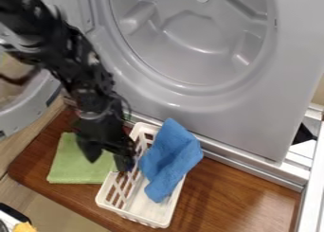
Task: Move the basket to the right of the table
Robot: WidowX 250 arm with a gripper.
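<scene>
Well, the white basket [136, 218] sits upright near the middle of the wooden surface [234, 193], slanting a little, so it has yet to reach the right side. Its slotted walls hold a blue cloth [169, 155], which lies partly on the basket's floor and hangs over the right-hand rim; no other contents can be made out with certainty. The gripper [108, 163] is at the basket's left side, its fingers spread and nothing pinched between them; whether one touches the wall cannot be told. The step in hand looks like getting hold of that wall: one finger should go inside the rim and one outside, well down, before closing. A low, level drag or small lift to the right would probably suit the basket best, since a one-sided hold may tip it and spill the cloth. Beyond the left wall, a green cloth [76, 165] lies flat beneath the gripper and could get snagged. Behind stands the grey appliance [190, 96], whose lower edge the basket's far end should clear.
</scene>
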